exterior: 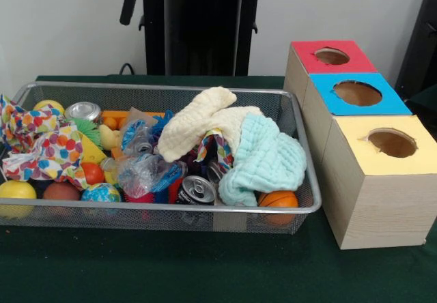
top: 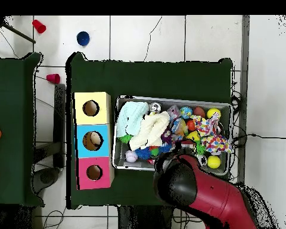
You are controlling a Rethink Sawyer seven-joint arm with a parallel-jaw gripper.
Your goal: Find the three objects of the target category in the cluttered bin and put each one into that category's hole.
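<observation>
Currently the cluttered bin (exterior: pixel 41 211), a shallow wire-mesh basket, sits on the dark green tabletop (exterior: pixel 171 269), with three wooden boxes lined up just beside its short end at 3 o'clock in the front view. The middle box has a blue top, and its round hole (exterior: pixel 357 93) lies between the red-topped box's hole (exterior: pixel 332 56) and the yellow-topped box's hole (exterior: pixel 392 142).

Inside the bin, a cream knitted cloth (exterior: pixel 205 119) is draped over the heap near the centre, touching a mint knitted cloth (exterior: pixel 270 160) toward 4 o'clock. A polka-dot fabric (exterior: pixel 37 146) hangs over the rim at 9 o'clock. A silver can (exterior: pixel 83 110) rests toward 10 o'clock, and a dark can (exterior: pixel 198 188) at 6 o'clock. A small orange ball (exterior: pixel 278 199) lies at the 5 o'clock corner. No plush toy can be made out among the clutter.

From overhead, the red and black arm (top: pixel 211 197) reaches over the bin's edge nearest the robot's base. The claw is hidden beneath the arm, so its state cannot be told.
</observation>
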